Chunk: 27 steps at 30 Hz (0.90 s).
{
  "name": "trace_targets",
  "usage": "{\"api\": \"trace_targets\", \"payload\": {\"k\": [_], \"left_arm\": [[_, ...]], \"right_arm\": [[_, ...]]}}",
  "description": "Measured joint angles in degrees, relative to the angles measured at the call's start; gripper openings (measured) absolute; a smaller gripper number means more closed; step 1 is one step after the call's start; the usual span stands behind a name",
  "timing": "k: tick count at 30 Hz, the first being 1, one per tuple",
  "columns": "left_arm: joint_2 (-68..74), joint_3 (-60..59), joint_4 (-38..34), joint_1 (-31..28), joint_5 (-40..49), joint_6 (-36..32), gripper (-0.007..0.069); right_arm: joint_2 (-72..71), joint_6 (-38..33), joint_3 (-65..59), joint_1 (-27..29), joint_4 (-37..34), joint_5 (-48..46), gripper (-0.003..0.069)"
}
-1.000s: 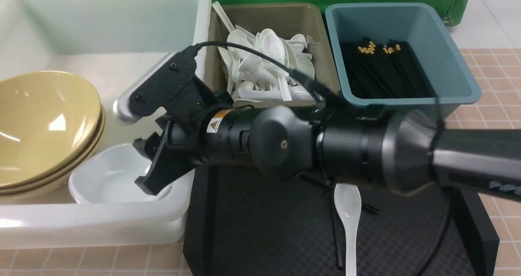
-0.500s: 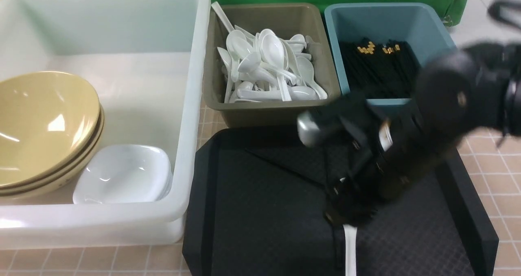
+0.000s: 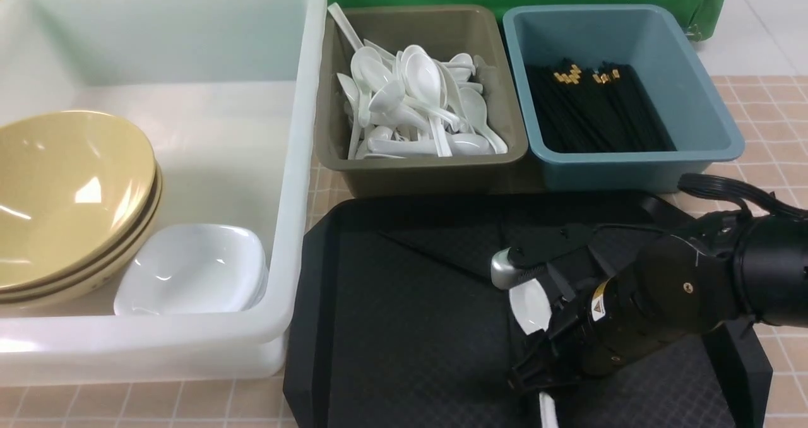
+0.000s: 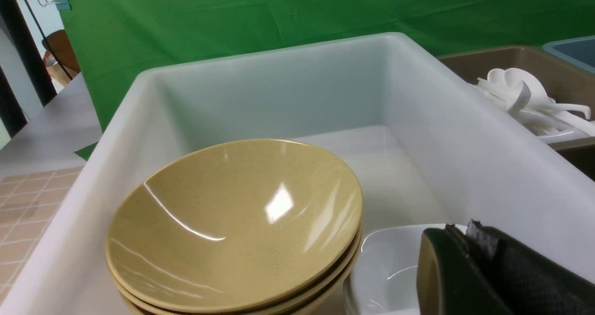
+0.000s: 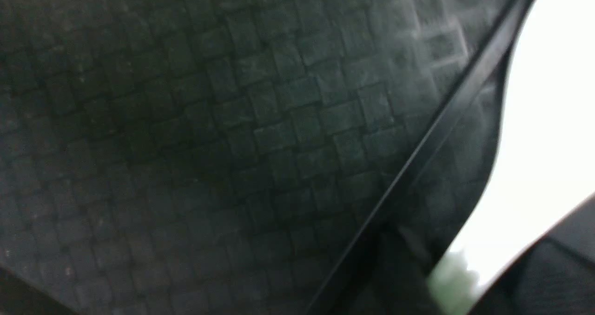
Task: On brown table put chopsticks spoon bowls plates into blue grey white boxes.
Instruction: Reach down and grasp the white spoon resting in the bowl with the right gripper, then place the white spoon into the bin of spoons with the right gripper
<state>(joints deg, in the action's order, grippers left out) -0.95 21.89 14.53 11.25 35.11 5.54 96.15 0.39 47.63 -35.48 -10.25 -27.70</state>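
My right gripper is down on the black tray, open, its fingers either side of the white spoon. In the right wrist view the spoon fills the gap at the gripper, and a thin black chopstick lies beside it. The white box holds stacked tan bowls and white plates. My left gripper is shut and empty, held back in front of the white box; it is out of the front view.
The olive-grey box holds a heap of white spoons. The teal-blue box holds black chopsticks. Both stand behind the tray on the brown table. A green cloth hangs at the back.
My right arm has swung from the white box, where it had left a plate, rightward and down onto the tray at the spoon.
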Motion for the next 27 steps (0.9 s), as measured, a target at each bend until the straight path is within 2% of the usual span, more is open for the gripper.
{"api": "trace_targets", "payload": {"k": [2,3,4,9,14,19,20,21,23,27], "left_arm": [[0.0,0.0,0.0,0.0,0.1,0.0,0.0005],[0.0,0.0,0.0,0.0,0.2,0.0,0.0005],[0.0,0.0,0.0,0.0,0.2,0.0,0.0005],[0.0,0.0,0.0,0.0,0.2,0.0,0.0005],[0.0,0.0,0.0,0.0,0.2,0.0,0.0005],[0.0,0.0,0.0,0.0,-0.3,0.0,0.0005],[0.0,0.0,0.0,0.0,-0.3,0.0,0.0005],[0.0,0.0,0.0,0.0,-0.3,0.0,0.0005],[0.0,-0.3,0.0,0.0,-0.6,0.0,0.0005],[0.0,-0.6,0.0,0.0,-0.6,0.0,0.0005]], "right_arm": [[0.2,-1.1,0.5,0.0,0.1,-0.7,0.0236],[0.2,-2.7,1.1,0.0,0.0,-2.4,0.0126],[-0.1,-3.2,1.4,0.0,-0.2,-3.5,0.0105],[-6.6,-5.2,3.2,0.0,-0.4,-10.4,0.0104],[-13.4,-7.9,8.3,0.0,-0.4,-8.7,0.0104],[-13.7,-14.2,14.3,0.0,-0.4,4.5,0.0104],[-11.4,-17.3,17.1,0.0,-0.4,12.1,0.0104],[-11.1,-17.7,17.4,0.0,-0.4,13.0,0.0104],[-4.6,-23.5,22.7,0.6,-0.4,25.1,0.0104],[5.0,-24.3,31.5,3.4,-0.5,28.2,0.0114]]}}
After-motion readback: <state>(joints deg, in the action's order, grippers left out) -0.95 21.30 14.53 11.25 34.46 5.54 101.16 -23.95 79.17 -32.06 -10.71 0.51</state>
